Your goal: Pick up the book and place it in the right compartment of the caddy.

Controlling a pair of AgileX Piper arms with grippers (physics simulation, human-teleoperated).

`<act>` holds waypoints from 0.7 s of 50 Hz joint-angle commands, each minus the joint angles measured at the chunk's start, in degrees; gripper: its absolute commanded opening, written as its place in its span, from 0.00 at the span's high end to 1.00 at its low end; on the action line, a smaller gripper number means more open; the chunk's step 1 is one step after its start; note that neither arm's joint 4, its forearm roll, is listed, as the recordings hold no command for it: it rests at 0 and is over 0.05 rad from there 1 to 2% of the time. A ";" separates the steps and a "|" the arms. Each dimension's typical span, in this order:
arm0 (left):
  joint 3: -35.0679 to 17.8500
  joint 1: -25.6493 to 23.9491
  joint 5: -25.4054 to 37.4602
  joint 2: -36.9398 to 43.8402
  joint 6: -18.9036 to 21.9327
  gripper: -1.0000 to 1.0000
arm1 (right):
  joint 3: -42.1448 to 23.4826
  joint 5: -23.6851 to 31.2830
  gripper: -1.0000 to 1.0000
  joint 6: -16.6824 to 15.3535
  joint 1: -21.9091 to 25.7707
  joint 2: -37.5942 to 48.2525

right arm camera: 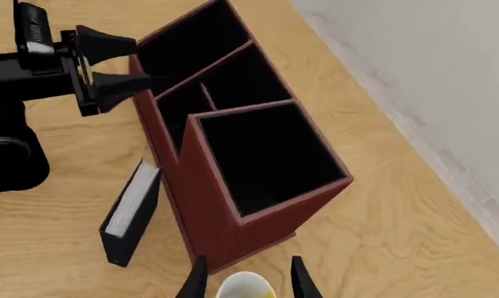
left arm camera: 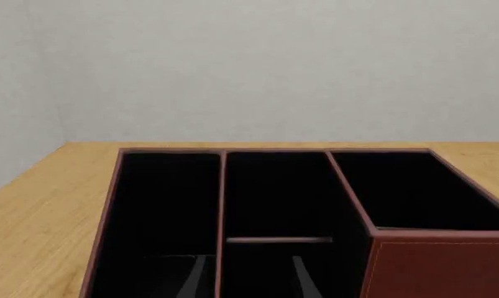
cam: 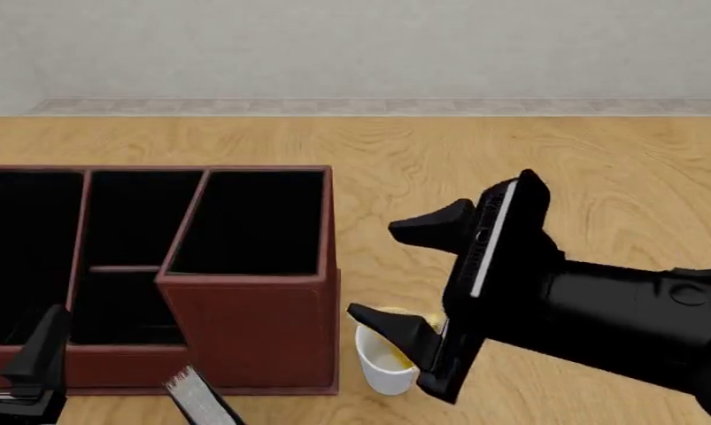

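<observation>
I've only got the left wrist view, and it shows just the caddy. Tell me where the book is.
Observer: The book stands on edge on the table outside the caddy, along its near wall. Neither gripper holds it.
Operator: Report the right gripper.
Observer: The right gripper is open and holds nothing.
Operator: Say what's under it.
Observer: A mug, just right of the caddy.
</observation>
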 commanded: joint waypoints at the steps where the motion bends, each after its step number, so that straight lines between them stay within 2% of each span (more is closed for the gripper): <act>1: 0.00 0.01 0.00 -0.01 0.00 0.00 | -11.67 9.78 0.00 7.83 5.50 8.49; 4: 0.00 0.00 0.00 0.00 0.00 0.00 | -13.97 11.74 0.00 8.60 5.91 9.41; 6: 0.00 0.00 0.00 0.01 0.00 0.00 | -14.85 12.69 0.00 7.54 5.59 10.00; 9: 0.00 0.00 0.00 0.01 0.00 0.00 | -17.12 14.52 0.00 8.44 6.15 11.32; 10: 0.00 -0.01 0.00 -0.01 0.01 0.00 | -18.36 15.90 0.00 10.00 6.27 12.40; 12: 0.00 0.00 0.00 0.00 0.01 0.00 | -19.10 17.40 0.00 9.14 5.56 13.92; 19: 0.00 -0.01 0.00 0.00 0.01 0.00 | -22.69 18.69 0.00 11.23 7.97 16.43; 20: 0.00 0.00 0.00 0.01 0.01 0.00 | -22.56 19.21 0.00 9.58 7.44 17.22; 21: 0.00 -0.01 0.00 0.01 -0.01 0.00 | -23.54 19.22 0.00 11.25 8.43 17.55; 25: 0.00 0.00 0.00 0.00 0.01 0.00 | -25.13 20.10 0.00 13.06 9.36 19.03; 35: 0.00 -0.01 0.00 0.01 -0.01 0.00 | -28.81 20.84 0.00 12.82 11.55 24.01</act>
